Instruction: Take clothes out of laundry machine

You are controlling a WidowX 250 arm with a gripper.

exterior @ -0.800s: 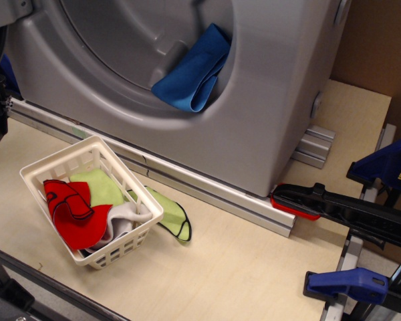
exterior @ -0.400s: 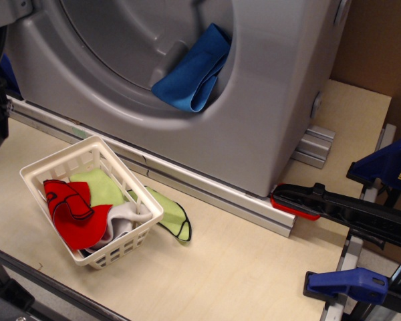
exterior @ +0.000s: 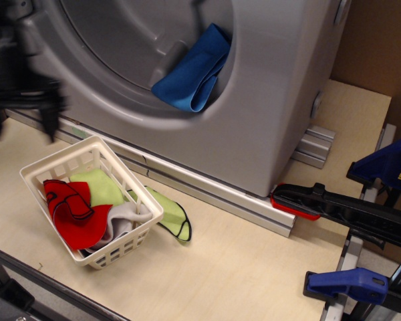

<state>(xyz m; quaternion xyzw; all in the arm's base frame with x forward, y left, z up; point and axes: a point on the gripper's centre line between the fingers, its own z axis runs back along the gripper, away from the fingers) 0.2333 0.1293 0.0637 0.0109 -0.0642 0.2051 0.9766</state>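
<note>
The bright blue cloth lies folded on the lower right rim of the drum opening of the silver-grey laundry machine, partly hanging over the lip. My gripper is a motion-blurred black shape at the far left, in front of the machine's lower left corner and above the basket. Its two fingers point down and stand wide apart with nothing between them. It is well to the left of the blue cloth and does not touch it.
A small white slatted basket sits on the table in front of the machine, holding a red black-edged cloth. A lime-green black-edged cloth lies beside the basket on the table. Black, red and blue clamps stand at the right.
My gripper has swung in from the left frame edge to the right, now in front of the machine's left corner. The blue cloth and the basket have not moved.
</note>
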